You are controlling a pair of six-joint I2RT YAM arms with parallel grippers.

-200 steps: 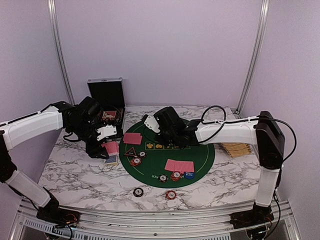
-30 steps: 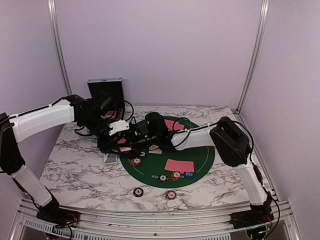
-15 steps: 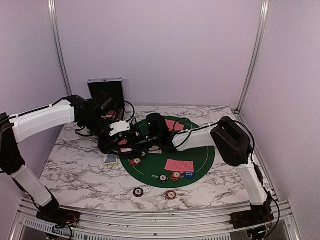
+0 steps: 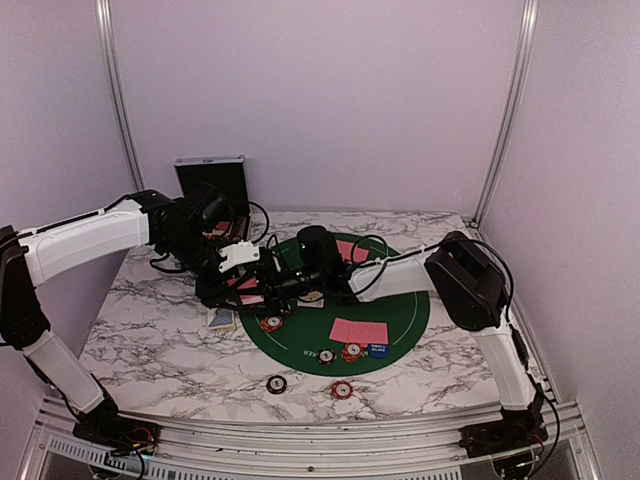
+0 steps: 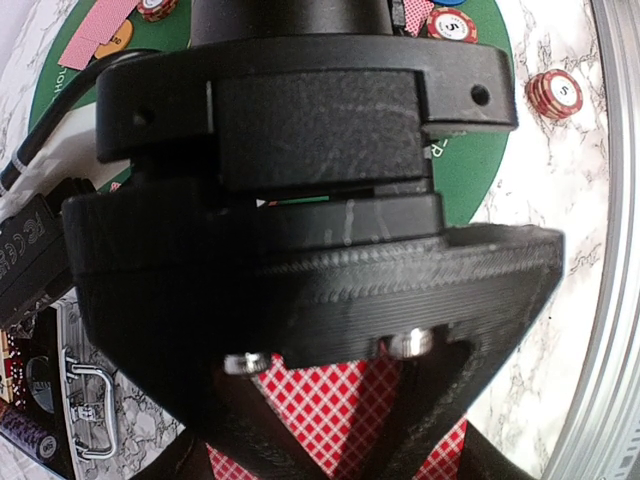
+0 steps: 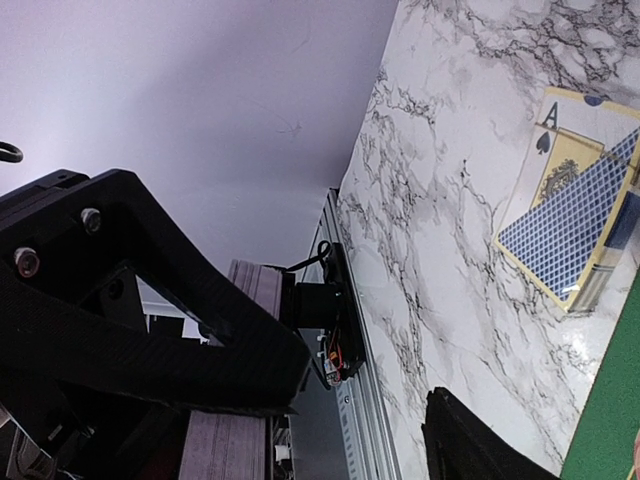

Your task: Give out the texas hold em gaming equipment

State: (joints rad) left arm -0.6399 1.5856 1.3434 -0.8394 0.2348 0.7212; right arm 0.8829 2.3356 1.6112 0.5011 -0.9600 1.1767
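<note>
**Right fingers open around the pack held on the left**

My left gripper (image 4: 230, 288) has its fingers clamped on the pink-red-backed playing cards (image 5: 338, 415). In the left wrist view the checked backs fill the gap between the two fingers and face the camera. My right gripper (image 4: 272, 284) reaches in from the opposite side. Its own wrist view shows its fingers spread, with the pack between them.

The cards sit between the right fingers, on the left arm's side, roughly over the near-left edge of the green felt mat (image 4: 405, 310). From above the two grippers overlap, so I cannot tell whether the right fingers touch the pack.

The right arm is the free one and the nearer one, so I judge the pull is its job. The pack's long axis seems to run out along the left fingers, with its free end pointing down toward the mat. The right wrist body hides most of it, so that is only a guess.

A blue-backed card box (image 6: 570, 225) lies flat on the tabletop just below the left fingers, clear of the coming move.
</note>
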